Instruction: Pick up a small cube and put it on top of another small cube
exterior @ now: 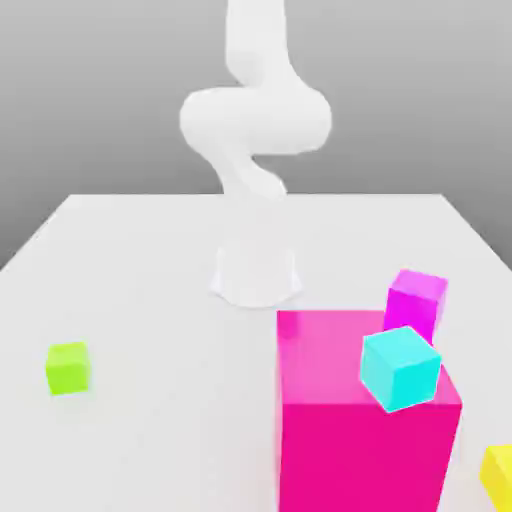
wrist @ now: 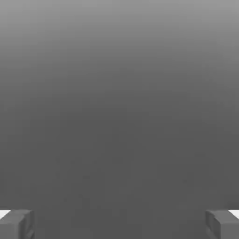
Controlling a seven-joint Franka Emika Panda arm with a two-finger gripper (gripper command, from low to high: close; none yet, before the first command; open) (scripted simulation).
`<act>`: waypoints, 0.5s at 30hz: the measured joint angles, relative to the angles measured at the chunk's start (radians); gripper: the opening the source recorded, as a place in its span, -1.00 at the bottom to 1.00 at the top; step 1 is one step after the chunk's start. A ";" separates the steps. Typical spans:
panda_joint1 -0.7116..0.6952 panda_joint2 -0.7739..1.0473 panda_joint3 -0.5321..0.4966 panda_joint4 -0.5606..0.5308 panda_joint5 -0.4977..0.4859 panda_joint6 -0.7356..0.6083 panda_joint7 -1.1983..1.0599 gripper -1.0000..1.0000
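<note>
At the exterior view's left, the small lime-green cube [exterior: 68,370] sits by itself on the pale counter [exterior: 150,260], well apart from every other block, so the step in hand is most likely the approach, with the pick still to be made. The next move would call for bringing the pincer [wrist: 119,225] over that cube, lining its fingers up with two opposite faces and lowering around them. The cube rests flat, one face up, its front nearly square to the exterior view and turned just a little, so that a thin strip of its right side shows; its sides look about equal, so it has no long axis and points no particular way. In the middle stands the white arm [exterior: 255,120]; its pincer's fingers are wide apart, with nothing between them. Right of it comes the big pink block [exterior: 365,455], with the cyan cube [exterior: 400,370] tilted over its top edge, whether touching I cannot tell. The magenta block [exterior: 416,298] leans behind the cyan one, and the yellow cube [exterior: 500,478] lies at the far right; which cube should take the lime one is unclear.
</note>
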 joint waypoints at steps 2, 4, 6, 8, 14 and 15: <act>-0.061 0.079 -0.011 -0.041 -0.016 0.047 0.061 0.00; -0.113 0.152 -0.028 -0.079 -0.033 0.090 0.119 0.00; -0.166 0.224 -0.045 -0.117 -0.046 0.133 0.173 0.00; -0.217 0.296 -0.064 -0.154 -0.056 0.176 0.226 0.00; -0.345 0.511 -0.151 -0.268 -0.067 0.305 0.368 0.00; -0.362 0.546 -0.169 -0.286 -0.063 0.327 0.387 0.00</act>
